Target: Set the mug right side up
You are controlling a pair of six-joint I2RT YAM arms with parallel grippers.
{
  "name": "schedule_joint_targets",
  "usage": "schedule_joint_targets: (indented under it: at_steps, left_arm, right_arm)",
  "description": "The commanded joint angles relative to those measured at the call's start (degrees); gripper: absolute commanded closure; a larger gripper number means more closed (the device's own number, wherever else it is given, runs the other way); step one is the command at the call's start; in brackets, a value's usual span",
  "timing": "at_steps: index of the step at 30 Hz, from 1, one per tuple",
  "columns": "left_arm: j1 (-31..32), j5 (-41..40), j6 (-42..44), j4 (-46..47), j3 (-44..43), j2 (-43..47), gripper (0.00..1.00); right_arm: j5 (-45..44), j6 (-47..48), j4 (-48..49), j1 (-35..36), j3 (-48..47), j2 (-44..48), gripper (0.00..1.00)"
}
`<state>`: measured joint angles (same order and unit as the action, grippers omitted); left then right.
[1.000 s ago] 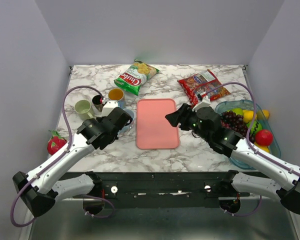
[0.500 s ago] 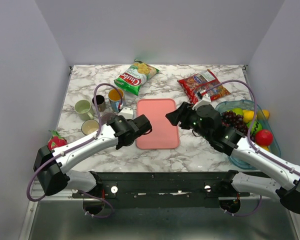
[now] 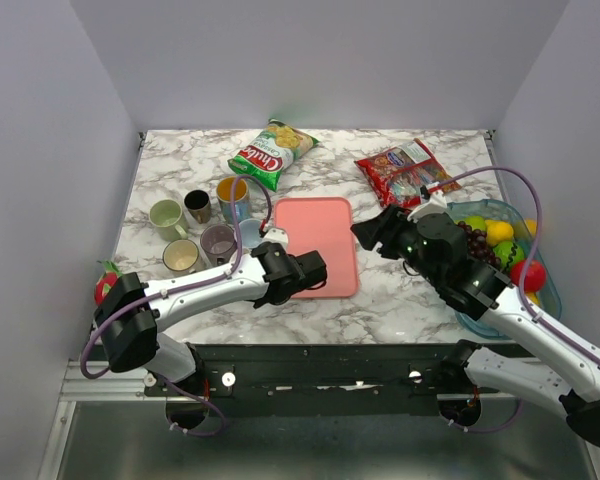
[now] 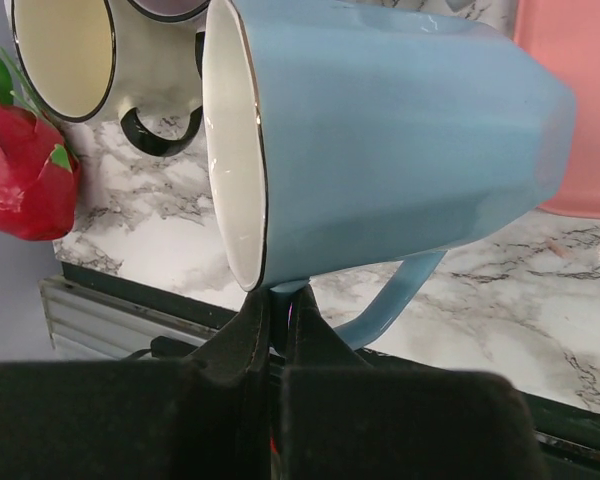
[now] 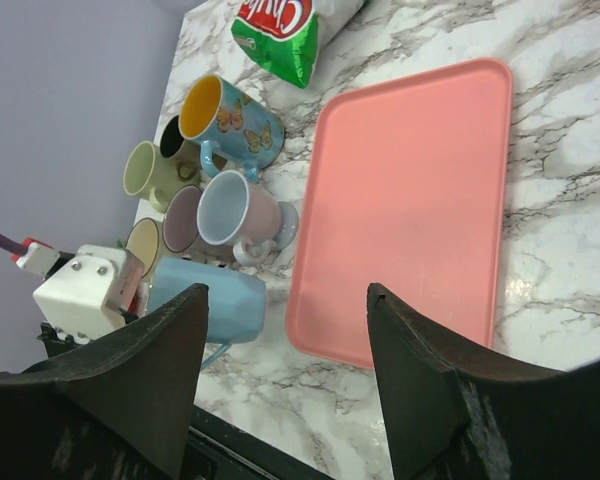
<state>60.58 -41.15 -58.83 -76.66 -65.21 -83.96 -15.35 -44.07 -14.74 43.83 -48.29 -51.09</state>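
The light blue ceramic mug (image 4: 380, 150) lies on its side, held just left of the near left corner of the pink rectangular plastic tray (image 3: 315, 245). The left gripper (image 4: 277, 305) is clamped on the mug's handle near the rim, both fingers outside the mouth.

Just beyond it stands a cluster of upright mugs, including a cream mug (image 4: 60, 55). At the table's right edge, a clear blue plastic fruit bowl (image 3: 478, 208) holds dark grapes (image 3: 467, 240), a lemon (image 3: 498, 232) and other fruit.

The right gripper (image 3: 370, 232) hovers over the tray's right side with its jaws apart, holding nothing.

The left wrist view alone shows the handle pinch and the handle pointing down. The top view hides the mug under the left wrist. Whether the mug touches the table cannot be told.
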Motion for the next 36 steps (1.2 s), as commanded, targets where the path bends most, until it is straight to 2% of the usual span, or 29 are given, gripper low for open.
schedule_joint_targets:
  at_steps: [1, 15, 19, 21, 24, 25, 28, 36]
  left_arm:
    - [1.2, -6.3, -5.1, -7.9, -2.8, 0.4, 1.0]
    - [1.8, -7.8, -7.4, -10.0, 0.1, -1.2, 1.0]
    - [1.7, -8.4, -7.6, -10.0, 0.1, 0.4, 1.0]
    - [1.5, -8.5, -7.7, -10.0, 0.3, 1.3, 1.0]
    - [1.4, -8.5, -7.8, -10.0, 0.3, 2.7, 1.0]
    - [1.4, -8.5, -7.7, -10.0, 0.3, 2.9, 1.0]
    - [1.3, -8.5, -7.8, -10.0, 0.4, 2.9, 1.0]
    - [1.3, -7.9, -7.5, -8.9, 1.2, 3.1, 1.0]
  right_arm:
    - [-1.1, 0.6, -1.8, -0.4, 1.2, -0.4, 0.28]
    - [2.8, 0.7, -1.6, -0.6, 0.5, -4.4, 0.28]
    - [11.9, -3.0, 3.0, -0.6, 1.7, -8.2, 0.28]
    - [16.6, -4.2, 6.5, -0.6, 1.4, -13.0, 0.29]
    - [26.1, -6.1, 12.4, -0.6, -0.3, -21.6, 0.38]
    - [30.3, -7.3, 14.1, -0.5, -0.5, -23.3, 0.44]
    - [34.0, -9.0, 18.3, 0.3, -2.8, -29.2, 0.5]
    - [38.6, -11.6, 21.9, 3.2, -11.0, -40.2, 0.53]
